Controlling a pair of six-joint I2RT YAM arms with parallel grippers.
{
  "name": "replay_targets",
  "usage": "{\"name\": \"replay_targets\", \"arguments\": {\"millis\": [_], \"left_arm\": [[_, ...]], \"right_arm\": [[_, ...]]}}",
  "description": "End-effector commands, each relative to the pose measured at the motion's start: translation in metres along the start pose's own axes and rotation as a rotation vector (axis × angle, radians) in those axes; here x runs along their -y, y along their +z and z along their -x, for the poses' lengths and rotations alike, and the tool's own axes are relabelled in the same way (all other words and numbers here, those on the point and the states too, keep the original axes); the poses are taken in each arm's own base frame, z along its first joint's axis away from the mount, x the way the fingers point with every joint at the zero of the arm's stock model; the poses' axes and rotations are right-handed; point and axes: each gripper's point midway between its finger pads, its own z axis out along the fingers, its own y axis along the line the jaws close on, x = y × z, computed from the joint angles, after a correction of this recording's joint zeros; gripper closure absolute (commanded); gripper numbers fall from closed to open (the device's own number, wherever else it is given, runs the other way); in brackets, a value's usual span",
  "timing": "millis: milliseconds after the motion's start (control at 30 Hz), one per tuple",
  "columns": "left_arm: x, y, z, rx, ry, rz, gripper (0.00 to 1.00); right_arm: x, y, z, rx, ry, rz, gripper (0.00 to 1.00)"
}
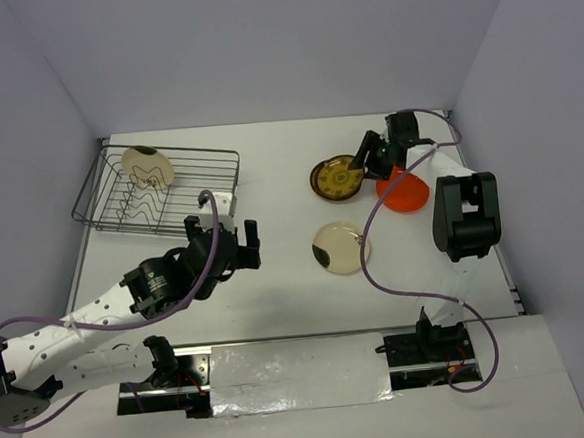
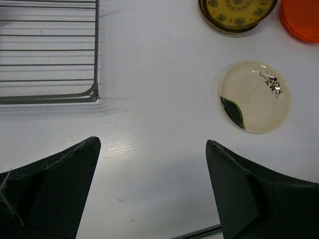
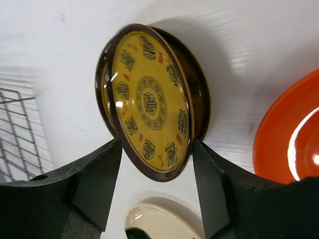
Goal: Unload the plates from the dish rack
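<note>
Your right claw (image 3: 157, 149) is opening around the rim of the yellow plate (image 3: 149, 102), which sits tilted near the far edge of the worktop (image 1: 268, 161), just beside the orange plate (image 3: 294, 134). Let go this steep, it may drop with a clatter or skid into the orange one. Your left claw (image 2: 152, 143) is spread wide and empty near the dish rack (image 1: 204, 175) in the far left corner, where one beige plate (image 1: 146, 167) lies nearly flat; a careless reach could snag the wires and drag the rack.
</note>
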Motion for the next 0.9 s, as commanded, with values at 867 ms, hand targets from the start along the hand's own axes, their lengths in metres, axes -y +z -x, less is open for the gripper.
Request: {"name": "replay_targets", "arguments": {"millis": [867], "left_arm": [[-0.282, 0.175, 0.171, 0.292, -1.069, 0.404, 0.03]], "right_arm": [[-0.068, -0.145, -0.151, 0.069, -0.270, 0.205, 0.11]]}}
